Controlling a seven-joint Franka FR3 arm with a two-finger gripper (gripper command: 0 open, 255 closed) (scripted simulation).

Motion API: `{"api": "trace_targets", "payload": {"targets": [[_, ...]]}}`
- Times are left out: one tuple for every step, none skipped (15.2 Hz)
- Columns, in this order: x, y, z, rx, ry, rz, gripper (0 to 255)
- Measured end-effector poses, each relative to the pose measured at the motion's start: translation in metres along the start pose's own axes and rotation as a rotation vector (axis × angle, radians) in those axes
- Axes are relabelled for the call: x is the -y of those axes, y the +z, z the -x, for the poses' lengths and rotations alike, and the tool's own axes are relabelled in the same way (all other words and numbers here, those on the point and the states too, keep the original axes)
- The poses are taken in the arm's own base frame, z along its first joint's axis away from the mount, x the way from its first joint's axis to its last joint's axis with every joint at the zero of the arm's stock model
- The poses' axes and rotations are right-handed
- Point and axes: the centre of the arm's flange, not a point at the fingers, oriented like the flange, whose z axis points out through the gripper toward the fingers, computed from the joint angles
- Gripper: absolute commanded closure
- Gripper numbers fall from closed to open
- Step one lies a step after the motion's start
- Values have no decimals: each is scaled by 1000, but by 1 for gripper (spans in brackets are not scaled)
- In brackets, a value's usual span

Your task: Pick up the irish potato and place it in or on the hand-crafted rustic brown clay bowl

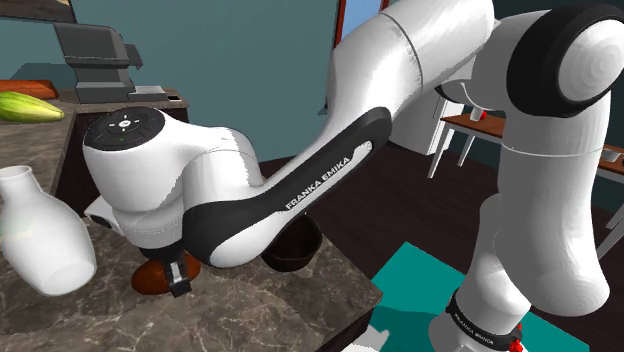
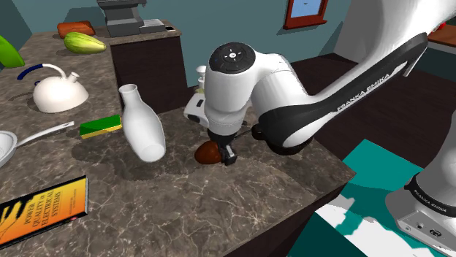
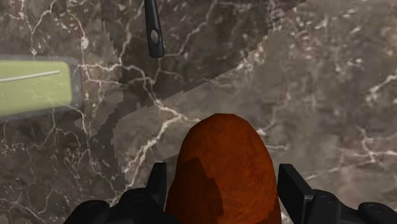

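Note:
The reddish-brown irish potato (image 3: 222, 172) lies on the dark marble counter (image 1: 250, 320), with my black gripper (image 3: 222, 175) down around it. Both fingers (image 3: 158, 181) press against its sides, so the gripper is shut on it. In the shoulder view the potato (image 1: 152, 276) peeks out under the hand beside the gripper (image 1: 178, 272). From the second exterior view I see the potato (image 2: 207, 152) resting on the counter at the gripper (image 2: 221, 154). The dark brown bowl (image 1: 294, 250) sits just behind my forearm, partly hidden by it.
A white vase (image 2: 143, 133) stands close to the potato on the second exterior view's left. Farther off are a green-and-yellow sponge (image 2: 101, 125), a white kettle (image 2: 55, 92), a pan (image 2: 9, 146) and a book (image 2: 42, 212). The counter edge (image 2: 292, 212) runs near the gripper.

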Motion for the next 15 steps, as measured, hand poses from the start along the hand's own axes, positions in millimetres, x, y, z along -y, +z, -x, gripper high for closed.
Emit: {"api": "trace_targets", "payload": {"targets": [[0,-5,0,0,0,0,255],[-2,-10,1,0,0,0,255],[-4,-15,1,0,0,0,255],[-6,-19,3,0,0,0,255],[-7,-25,3,0,0,0,255],[-9,-31,4,0,0,0,255],[-10,-37,3,0,0,0,255],[-11,-41,4,0,0,0,255],[-14,-46,3,0,0,0,255],[-16,-51,3,0,0,0,255],[-18,-56,3,0,0,0,255],[-19,-60,4,0,0,0,255],[-20,-66,4,0,0,0,255],[-22,-71,3,0,0,0,255],[-24,-77,4,0,0,0,255]]}}
